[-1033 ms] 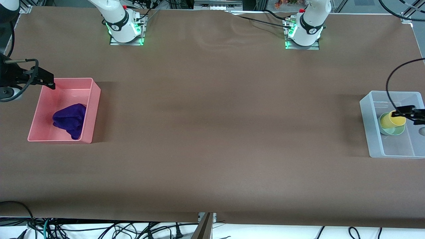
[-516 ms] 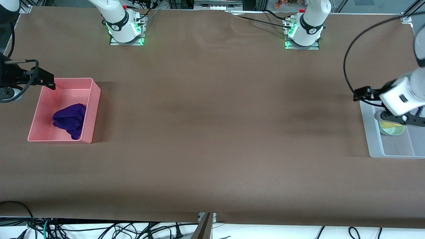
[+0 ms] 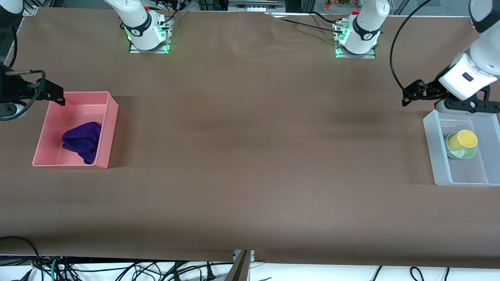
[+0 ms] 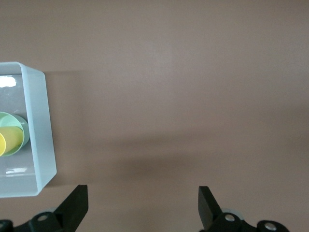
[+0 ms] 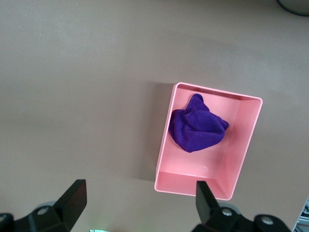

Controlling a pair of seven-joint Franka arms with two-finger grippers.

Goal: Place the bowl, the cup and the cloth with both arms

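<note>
- We see a wide brown bench [image 3: 250, 156] with a long open stretch of bare surface between two bins, one at each end.
- At the left arm's end stands a clear bin [image 3: 437, 156]. Inside it the yellow cup [image 3: 463, 140] sits tilted in the pale green bowl [image 3: 466, 154], close to the bin wall that faces the middle of the bench.
- The left claw [image 4: 142, 205] hangs over the bench just beside that bin's edge, fingers spread wide and holding nothing.
- At the right arm's end stands a pink bin [image 3: 107, 128]. The purple cloth [image 3: 82, 141] lies rumpled inside it, toward the end nearer the front camera.
- The right claw [image 5: 140, 200] hovers high above the pink bin, released and empty.
- Cables [image 3: 117, 269] trail below the bench's front edge.
</note>
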